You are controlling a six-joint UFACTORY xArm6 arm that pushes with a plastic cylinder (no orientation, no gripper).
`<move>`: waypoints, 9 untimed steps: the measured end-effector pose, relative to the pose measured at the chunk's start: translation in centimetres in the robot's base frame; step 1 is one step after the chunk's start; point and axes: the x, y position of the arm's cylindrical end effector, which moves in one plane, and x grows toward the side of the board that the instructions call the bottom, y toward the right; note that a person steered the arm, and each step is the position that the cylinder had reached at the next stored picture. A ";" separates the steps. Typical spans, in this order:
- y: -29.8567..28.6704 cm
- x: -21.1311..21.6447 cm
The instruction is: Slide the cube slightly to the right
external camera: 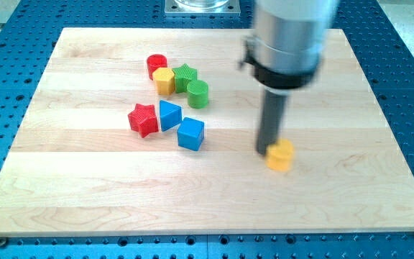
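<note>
The blue cube (190,134) sits left of the board's middle. It touches or nearly touches a blue wedge-shaped block (169,114) at its upper left. My tip (266,151) is well to the cube's right, apart from it. The tip stands right against the upper left side of a small yellow block (279,155). The rod and its grey housing rise toward the view's top.
A red star (143,119) lies left of the blue wedge. Above are a red cylinder (157,65), a yellow hexagonal block (164,80), a green star (185,75) and a green cylinder (198,93). The wooden board (85,187) lies on a blue perforated table.
</note>
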 end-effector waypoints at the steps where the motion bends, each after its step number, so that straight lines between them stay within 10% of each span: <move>1: 5.1 3.5; 5: -16.0 3.4; 7: -18.2 -1.9; 9: -5.3 -2.2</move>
